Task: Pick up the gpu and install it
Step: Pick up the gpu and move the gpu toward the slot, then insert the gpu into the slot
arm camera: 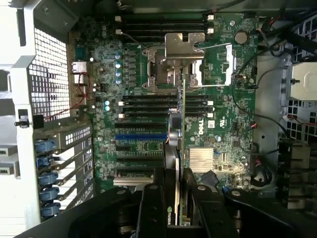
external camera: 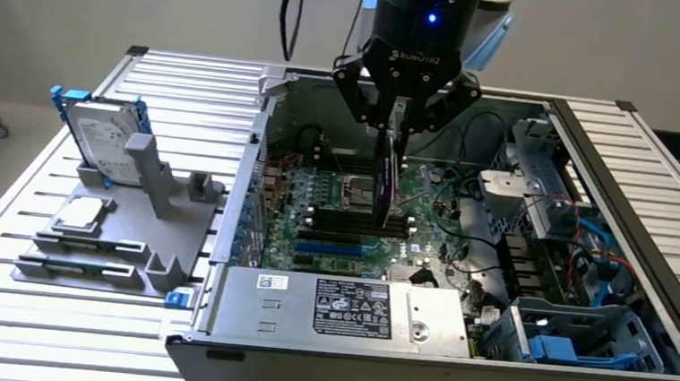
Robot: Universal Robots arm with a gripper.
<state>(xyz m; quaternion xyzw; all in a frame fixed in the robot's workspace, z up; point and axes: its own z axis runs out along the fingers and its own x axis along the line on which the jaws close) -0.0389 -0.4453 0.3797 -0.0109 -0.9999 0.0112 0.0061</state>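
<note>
Bright, even light (soft shadows)

Open computer case (external camera: 626,206) occupies the centre and the exterior view's right of the table (external camera: 20,312). Parts stand (external camera: 151,236) sits at the exterior view's left, with the hard drive (external camera: 102,142) upright at its rear and the processor chip (external camera: 80,215) flat on it. Gripper (external camera: 400,130) hangs above the case, with the gpu (external camera: 389,185) clamped on edge over the motherboard (external camera: 328,199).

The gpu (external camera: 391,185) is seen black on one face, green on the other. The gripper (external camera: 400,130) is black. The motherboard (external camera: 315,198) is green, one slot (arm camera: 141,136) blue. The drive (external camera: 99,138) is silver, framed in blue. The table (external camera: 20,312) is ribbed in pale stripes.
</note>
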